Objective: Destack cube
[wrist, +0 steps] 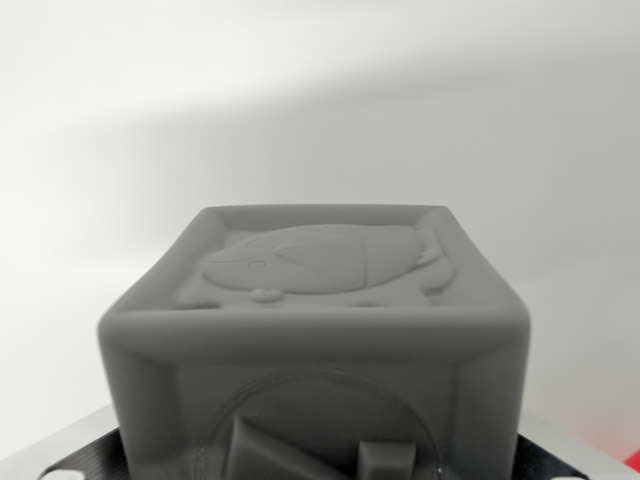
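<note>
A grey cube (320, 300) fills the lower middle of the wrist view, very close to the camera. One face carries an embossed animal figure, and the face nearest the camera has a round recess with raised shapes. My gripper (318, 455) sits at the bottom edge. One finger (70, 450) shows at the wrist view's left and the other finger (565, 455) at its right, each pressed against a side of the cube. The gripper is shut on the cube. No second cube is visible; whatever lies under this one is hidden.
Behind the cube there is only a plain white surface (320, 100) with a soft grey shadow across it. A faint red glow (628, 452) shows at the bottom right corner.
</note>
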